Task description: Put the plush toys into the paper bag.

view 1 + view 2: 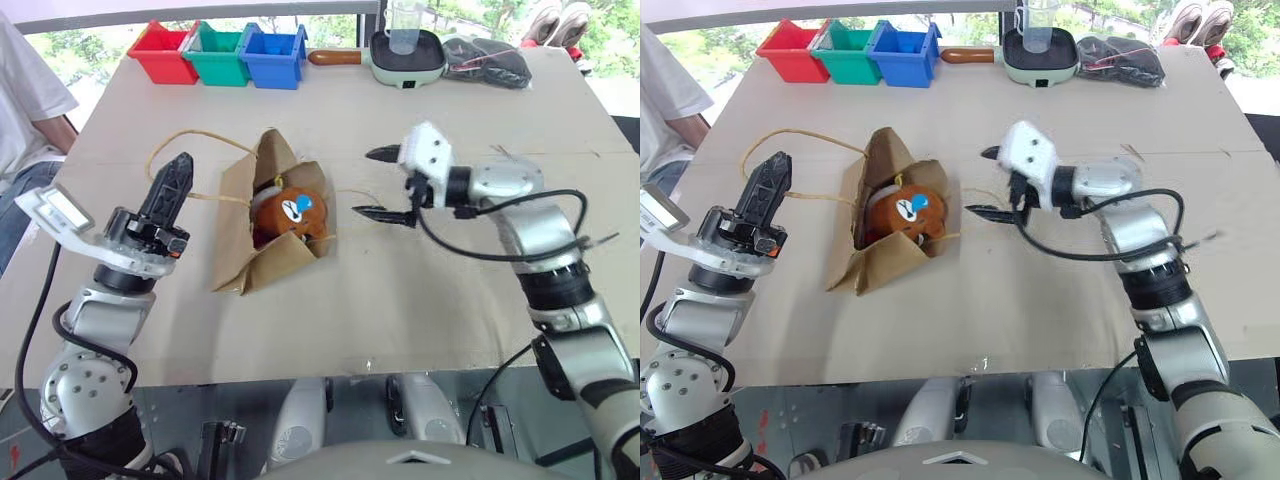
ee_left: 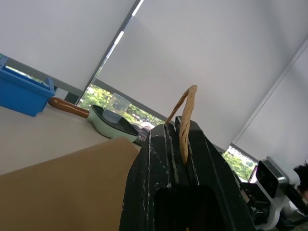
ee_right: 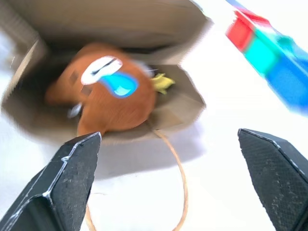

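Right gripper [image 1: 386, 184] agape beside paper bag [image 1: 240, 225]; coloured bins [image 1: 219, 53] far behind

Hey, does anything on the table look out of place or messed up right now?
The paper bag lies on its side, crumpled, mouth gaping toward the open right end effector. The brown plush toy sits in the mouth. The shut left end effector pinches one loop handle.

This looks like a test room or lab beside large windows. A wide table [image 1: 420, 300] covered with plain board has three coloured bins [image 1: 218, 52] and a small electric pan [image 1: 405, 55] at the far edge. A person [image 1: 25, 100] sits at the far left.
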Motion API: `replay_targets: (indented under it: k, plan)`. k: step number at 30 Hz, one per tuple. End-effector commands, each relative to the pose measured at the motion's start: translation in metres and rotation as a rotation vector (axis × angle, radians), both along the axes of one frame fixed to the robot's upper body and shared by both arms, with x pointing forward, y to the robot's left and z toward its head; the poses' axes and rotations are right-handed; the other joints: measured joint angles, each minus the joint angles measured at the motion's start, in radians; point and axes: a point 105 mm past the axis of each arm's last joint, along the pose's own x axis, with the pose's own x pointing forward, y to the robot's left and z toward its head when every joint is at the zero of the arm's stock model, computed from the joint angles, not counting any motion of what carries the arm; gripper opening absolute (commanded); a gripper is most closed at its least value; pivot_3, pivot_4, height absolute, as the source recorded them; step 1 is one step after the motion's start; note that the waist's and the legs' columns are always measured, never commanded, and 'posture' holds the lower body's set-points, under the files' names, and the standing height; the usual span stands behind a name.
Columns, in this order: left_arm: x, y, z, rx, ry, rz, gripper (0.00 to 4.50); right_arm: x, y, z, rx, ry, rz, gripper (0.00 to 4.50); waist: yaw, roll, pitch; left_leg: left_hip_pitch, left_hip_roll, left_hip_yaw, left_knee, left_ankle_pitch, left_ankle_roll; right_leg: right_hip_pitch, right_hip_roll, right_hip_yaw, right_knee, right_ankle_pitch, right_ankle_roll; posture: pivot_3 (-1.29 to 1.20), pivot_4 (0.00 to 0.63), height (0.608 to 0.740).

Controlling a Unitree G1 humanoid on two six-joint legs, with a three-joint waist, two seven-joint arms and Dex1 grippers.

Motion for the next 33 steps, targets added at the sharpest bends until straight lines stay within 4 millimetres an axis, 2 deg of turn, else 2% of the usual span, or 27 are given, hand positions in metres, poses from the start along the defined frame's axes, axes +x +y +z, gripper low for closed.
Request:
replay_targets:
  k: [1,4,6,8,11,14,17,18,21,23,27,30,33]
  plan:
    - [-0.01,0.002,0.015,0.025,-0.065,0.019,0.0,-0.012,-0.021,0.006,0.162,0.255,-0.094,4.44,0.002,0.0,0.0,-0.001,0.0,0.0,0.0,0.0,0.0,0.0,0.0,0.0,0.0,0.0,0.0,0.0,0.15,0.74]
    - [-0.009,0.001,0.014,0.055,-0.06,0.013,0.0,-0.026,-0.008,0.011,0.476,0.582,-0.012,4.44,-0.006,0.0,0.0,0.0,0.0,0.001,0.0,0.0,0.0,0.0,0.0,0.001,-0.001,0.0,0.0,0.0,0.15,0.74]
    - [-0.009,-0.001,0.015,0.072,-0.065,0.005,0.0,-0.023,-0.003,-0.008,0.475,0.666,-0.072,4.44,-0.009,0.0,0.0,0.002,0.0,0.002,-0.001,0.0,0.0,0.0,0.003,0.002,0.0,0.0,0.0,0.0,0.15,0.74]
    - [-0.009,-0.001,0.017,0.08,-0.071,-0.001,0.0,-0.022,0.0,-0.02,0.455,0.695,-0.111,4.44,-0.005,0.001,0.0,0.002,0.0,0.002,-0.001,0.0,0.0,0.0,0.004,0.0,0.0,0.0,-0.001,0.0,0.15,0.74]
    - [-0.009,-0.001,0.019,0.081,-0.073,-0.003,0.0,-0.024,0.006,-0.022,0.478,0.726,-0.094,4.44,0.0,0.001,0.0,0.0,-0.001,0.003,-0.001,0.0,0.0,0.0,0.002,0.0,-0.001,0.0,-0.001,0.0,0.15,0.74]
    - [-0.009,0.0,0.014,0.082,-0.063,0.0,0.0,-0.026,0.029,-0.03,0.505,0.774,-0.035,4.44,-0.008,0.001,0.0,0.0,-0.002,0.003,-0.001,0.0,0.0,0.0,0.002,0.001,-0.002,0.001,-0.001,0.0,0.15,0.74]
    - [-0.011,0.0,0.014,0.085,-0.065,0.003,0.0,-0.023,0.036,-0.031,0.49,0.742,-0.054,3.58,-0.009,0.001,0.0,0.001,-0.001,0.003,-0.002,0.0,0.0,-0.001,0.003,0.001,-0.002,0.0,-0.001,0.0,0.15,0.74]
    - [-0.011,0.0,0.014,0.085,-0.066,0.004,0.0,-0.023,0.036,-0.029,0.497,0.734,-0.05,3.58,-0.008,0.001,0.0,0.001,-0.001,0.003,-0.002,0.0,0.0,-0.001,0.004,0.001,-0.001,0.0,-0.001,0.0,0.15,0.74]
    - [-0.012,0.003,0.016,0.09,-0.07,0.015,0.0,-0.024,0.029,-0.019,0.537,0.724,-0.039,3.58,-0.003,0.001,0.0,0.0,-0.001,0.003,-0.002,0.0,0.0,-0.001,0.003,0.0,-0.002,0.0,-0.001,0.0,0.15,0.74]
    - [-0.011,0.004,0.014,0.095,-0.068,0.017,0.0,-0.023,0.018,-0.027,0.541,0.72,-0.077,3.58,-0.003,0.001,0.0,0.0,-0.001,0.003,-0.002,0.0,0.0,-0.001,0.002,0.001,-0.002,0.0,-0.001,0.0,0.15,0.74]
    - [-0.012,0.007,0.015,0.099,-0.07,0.022,0.0,-0.021,-0.001,-0.027,0.586,0.718,-0.138,3.58,-0.004,0.001,0.0,0.0,-0.001,0.003,-0.002,0.0,0.0,0.0,0.002,0.0,-0.003,0.0,-0.001,0.0,0.15,0.74]
    - [-0.01,0.005,0.015,0.099,-0.07,0.015,0.0,-0.014,-0.019,-0.04,0.581,0.729,-0.246,3.58,-0.007,0.001,0.0,0.0,-0.001,0.003,-0.002,0.0,0.0,0.0,0.003,0.0,-0.003,0.0,-0.001,0.0,0.15,0.74]
    - [-0.009,0.002,0.015,0.094,-0.067,0.0,0.0,-0.016,-0.023,-0.051,0.572,0.769,-0.278,3.58,-0.007,0.001,0.0,0.0,-0.001,0.004,-0.002,0.0,0.0,0.0,0.003,0.0,-0.003,0.0,-0.001,0.0,0.15,0.74]
